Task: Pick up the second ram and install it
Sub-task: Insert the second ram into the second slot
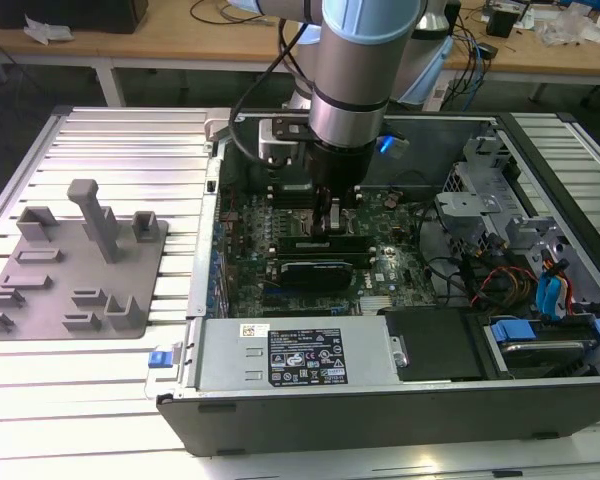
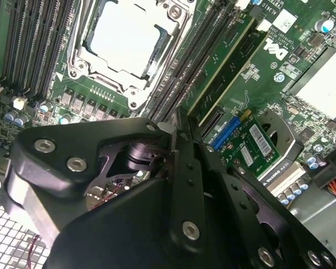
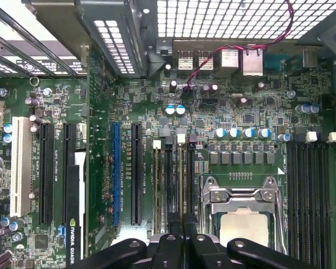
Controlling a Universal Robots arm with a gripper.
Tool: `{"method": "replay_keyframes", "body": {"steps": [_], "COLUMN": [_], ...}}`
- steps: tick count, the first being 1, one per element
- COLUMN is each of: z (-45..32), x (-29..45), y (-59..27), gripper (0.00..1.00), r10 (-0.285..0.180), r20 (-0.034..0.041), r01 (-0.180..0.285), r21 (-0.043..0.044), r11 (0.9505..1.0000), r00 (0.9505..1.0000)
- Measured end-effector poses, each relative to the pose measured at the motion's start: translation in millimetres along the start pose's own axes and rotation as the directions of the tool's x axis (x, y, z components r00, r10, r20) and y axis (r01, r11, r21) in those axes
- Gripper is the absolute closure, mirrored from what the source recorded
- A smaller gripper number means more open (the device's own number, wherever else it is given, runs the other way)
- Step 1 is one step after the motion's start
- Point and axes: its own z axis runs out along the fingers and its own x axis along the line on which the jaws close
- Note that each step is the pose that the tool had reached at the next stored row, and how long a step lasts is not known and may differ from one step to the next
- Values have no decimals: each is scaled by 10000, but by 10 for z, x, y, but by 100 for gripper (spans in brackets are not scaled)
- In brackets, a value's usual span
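The second ram (image 3: 183,182), a thin, long, narrow memory stick with a dark green board and dark chips, stands upright on its long edge. In the first wrist view it appears edge-on, as a slim dark line. It sits in line with one slot of the memory bank just beside the processor socket, parallel to the neighbouring slots. Its middle lies between the closed-in fingertips of the black metal gripper (image 3: 183,223). Whether it is pressed fully home cannot be made out.
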Motion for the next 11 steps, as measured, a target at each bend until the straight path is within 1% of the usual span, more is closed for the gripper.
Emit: {"method": "replay_keyframes", "body": {"steps": [11], "z": [13], "x": [0], "y": [0], "gripper": [91], "r10": [0], "r20": [-1], "r01": [0], "r21": [2], "r11": [10000], "r00": [10000]}}
